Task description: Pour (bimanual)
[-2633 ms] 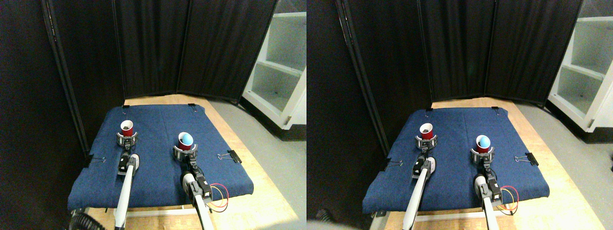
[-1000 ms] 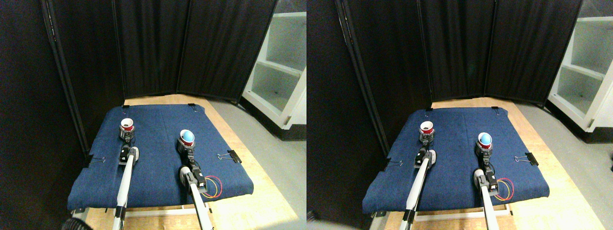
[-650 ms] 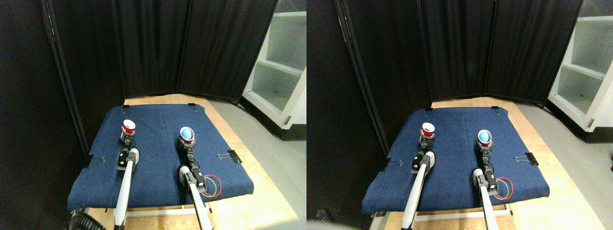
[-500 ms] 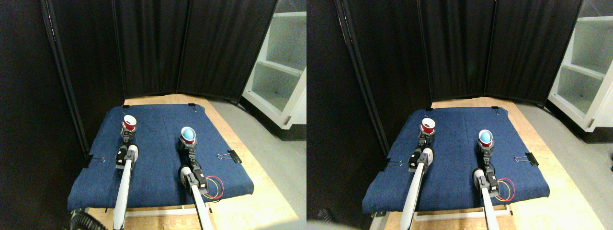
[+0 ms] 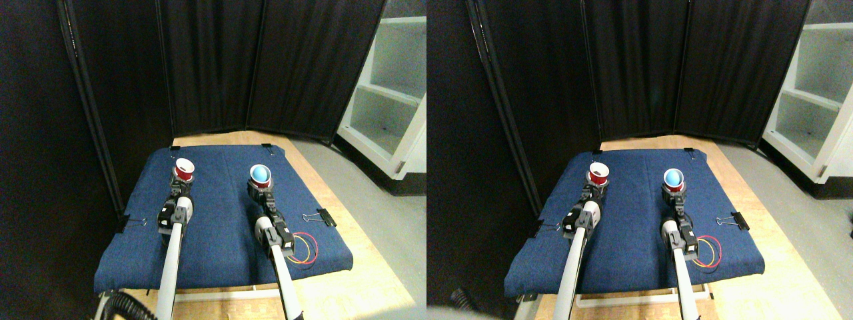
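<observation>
I've got both arms up over the blue cloth [image 5: 220, 227] on the wooden table [image 5: 373, 280]. My left gripper [image 5: 181, 185] is clamped on the red cup [image 5: 183, 169], which sits at the top of the arm, lifted off the cloth and tilted slightly, white inside showing; can't make out any contents. My right gripper [image 5: 260, 190] is clamped on the blue cup [image 5: 260, 175], red outside with a light blue interior, mouth tipped toward the camera. The 2 cups are well apart, roughly level with each other, red one toward the cloth's left side, blue one near the middle. Binder clip [image 5: 320, 217] pins the cloth's right edge, red and yellow wires [image 5: 305, 250] loop beside my right arm. Black curtains [image 5: 266, 67] behind, white shelf [image 5: 393, 93] at right.
</observation>
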Motion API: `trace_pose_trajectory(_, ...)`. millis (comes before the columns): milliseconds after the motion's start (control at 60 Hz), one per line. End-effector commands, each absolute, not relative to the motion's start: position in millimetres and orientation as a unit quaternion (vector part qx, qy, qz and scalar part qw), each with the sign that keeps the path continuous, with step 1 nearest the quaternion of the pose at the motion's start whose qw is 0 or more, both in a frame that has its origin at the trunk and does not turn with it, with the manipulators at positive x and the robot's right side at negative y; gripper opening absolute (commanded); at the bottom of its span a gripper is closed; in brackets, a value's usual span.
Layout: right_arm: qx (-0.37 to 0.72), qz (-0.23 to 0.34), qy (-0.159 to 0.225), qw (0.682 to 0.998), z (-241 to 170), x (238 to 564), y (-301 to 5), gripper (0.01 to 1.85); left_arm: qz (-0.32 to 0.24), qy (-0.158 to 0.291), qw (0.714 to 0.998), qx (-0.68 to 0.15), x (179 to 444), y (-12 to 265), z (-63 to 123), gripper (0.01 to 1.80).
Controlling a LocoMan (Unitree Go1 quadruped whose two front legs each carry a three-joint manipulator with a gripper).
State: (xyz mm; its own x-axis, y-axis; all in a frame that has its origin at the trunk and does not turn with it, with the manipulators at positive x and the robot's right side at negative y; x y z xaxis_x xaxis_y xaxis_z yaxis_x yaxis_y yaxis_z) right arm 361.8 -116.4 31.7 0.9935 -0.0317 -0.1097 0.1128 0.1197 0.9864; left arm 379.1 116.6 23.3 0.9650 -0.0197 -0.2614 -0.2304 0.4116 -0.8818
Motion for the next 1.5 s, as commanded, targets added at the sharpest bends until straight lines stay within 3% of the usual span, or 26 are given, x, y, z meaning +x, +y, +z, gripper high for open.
trace_pose_trajectory(17, 0.664, -0.029, 0.013, 0.747, 51.6, 365.2, -113.4, 0.33, 0.038, 0.102, 0.831, -0.545, 380.9, 110.0, 40.4, 0.33)
trace_pose_trajectory(500, 0.661, 0.003, 0.048, 0.749, 84.6, 390.8, -100.9, 0.33, 0.019, 0.139, 0.817, -0.560, 380.8, 86.0, 61.3, 0.33)
trace_pose_trajectory(733, 0.634, 0.034, 0.051, 0.771, 95.7, 408.6, -96.3, 0.33, 0.013, 0.154, 0.817, -0.556, 389.6, 76.8, 75.5, 0.33)
trace_pose_trajectory(817, 0.627, 0.021, 0.055, 0.776, 100.0, 413.4, -91.3, 0.33, 0.018, 0.157, 0.816, -0.556, 396.2, 72.9, 80.9, 0.33)
trace_pose_trajectory(1200, 0.583, 0.039, 0.069, 0.809, 122.7, 427.6, -71.1, 0.33, 0.042, 0.161, 0.815, -0.555, 414.4, 60.2, 78.9, 0.33)
trace_pose_trajectory(1333, 0.593, 0.037, 0.077, 0.800, 127.7, 431.5, -69.7, 0.33, 0.037, 0.162, 0.819, -0.549, 417.2, 58.8, 79.7, 0.33)
trace_pose_trajectory(1500, 0.568, 0.038, 0.079, 0.818, 126.8, 435.5, -67.4, 0.33, 0.014, 0.165, 0.833, -0.528, 416.5, 54.1, 75.5, 0.33)
